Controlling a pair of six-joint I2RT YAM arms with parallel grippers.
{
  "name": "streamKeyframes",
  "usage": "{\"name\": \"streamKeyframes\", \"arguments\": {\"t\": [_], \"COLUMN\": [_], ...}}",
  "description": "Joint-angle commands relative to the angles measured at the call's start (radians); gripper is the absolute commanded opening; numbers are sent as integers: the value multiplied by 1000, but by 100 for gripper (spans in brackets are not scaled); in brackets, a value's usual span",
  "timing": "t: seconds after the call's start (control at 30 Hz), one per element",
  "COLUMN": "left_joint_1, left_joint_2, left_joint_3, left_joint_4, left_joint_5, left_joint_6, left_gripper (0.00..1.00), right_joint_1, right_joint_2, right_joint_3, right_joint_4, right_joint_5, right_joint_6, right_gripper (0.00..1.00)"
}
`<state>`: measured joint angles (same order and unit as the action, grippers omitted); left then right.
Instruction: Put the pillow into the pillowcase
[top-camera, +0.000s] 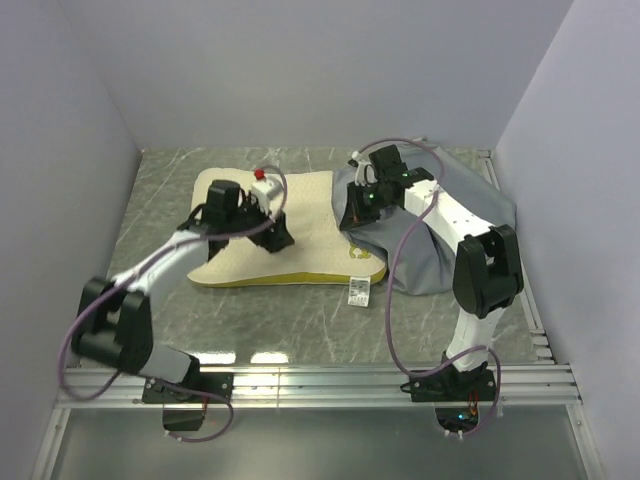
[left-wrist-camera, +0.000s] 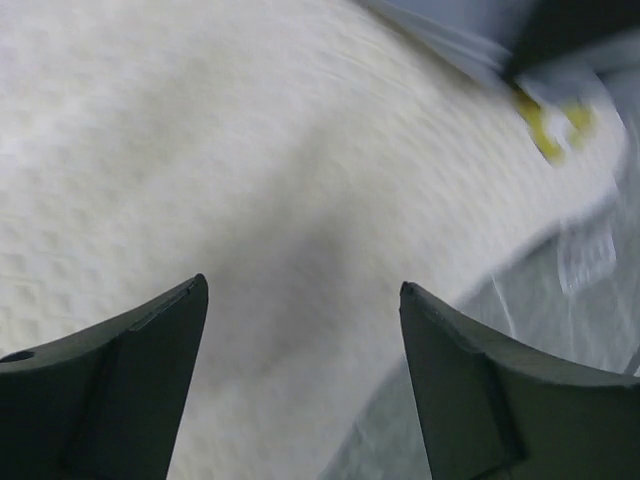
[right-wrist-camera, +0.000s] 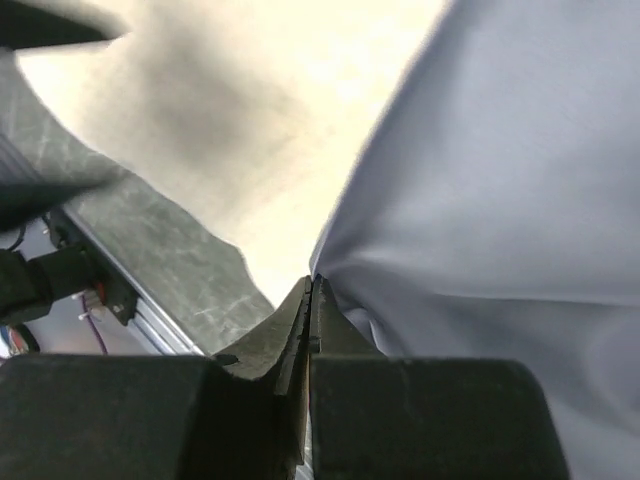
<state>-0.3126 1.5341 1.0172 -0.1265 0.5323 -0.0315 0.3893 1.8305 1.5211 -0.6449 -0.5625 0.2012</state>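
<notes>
Pillow (top-camera: 300, 215): cream, dotted, lying flat on the table (top-camera: 160, 190) left of centre. Its right end is at the mouth of the pillowcase (top-camera: 440, 240), and the far right corner appears just inside. The logo (top-camera: 357, 254) and label (top-camera: 360, 292) are at the near right corner. Judged light, soft and springy, so it is likely to buckle if pushed at one point. Best pinched at the left edge or the near side band (top-camera: 270, 281) and fed rightward. Pillowcase: blue-grey, wrinkled, heaped at the right. Judged thin and limp, with a mouth that would likely fall shut unless held up. Right gripper (right-wrist-camera: 310, 288): jaws together, clamped on the pillowcase's left hem. Left gripper (left-wrist-camera: 300, 288): jaws apart over the pillow's middle, holding nothing.
</notes>
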Motion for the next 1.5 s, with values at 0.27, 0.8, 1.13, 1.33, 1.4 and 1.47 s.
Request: {"name": "streamKeyframes", "arguments": {"t": [0.27, 0.8, 1.13, 1.33, 1.4, 1.47], "left_joint_1": [-431, -533, -385, -379, -381, -376], "left_joint_2": [-227, 163, 123, 115, 118, 120], "left_joint_3": [-292, -88, 0, -2, 4, 11], "left_joint_4": [263, 354, 130, 97, 90, 84], "left_joint_5": [-141, -303, -5, 17, 20, 18], "left_joint_6": [739, 743, 627, 622, 624, 624], "left_gripper": [89, 11, 0, 0, 0, 0], "right_joint_1": [-99, -211, -175, -155, -142, -135], "right_joint_2": [-28, -372, -424, -337, -298, -280], "right_joint_3": [5, -301, -487, -440, -418, -400], "right_joint_4": [-47, -137, 66, 159, 166, 162], "right_joint_5": [27, 9, 91, 148, 147, 150], "right_joint_6": [-25, -192, -204, -151, -149, -155], "right_gripper": [13, 52, 53, 54, 53, 53]}}
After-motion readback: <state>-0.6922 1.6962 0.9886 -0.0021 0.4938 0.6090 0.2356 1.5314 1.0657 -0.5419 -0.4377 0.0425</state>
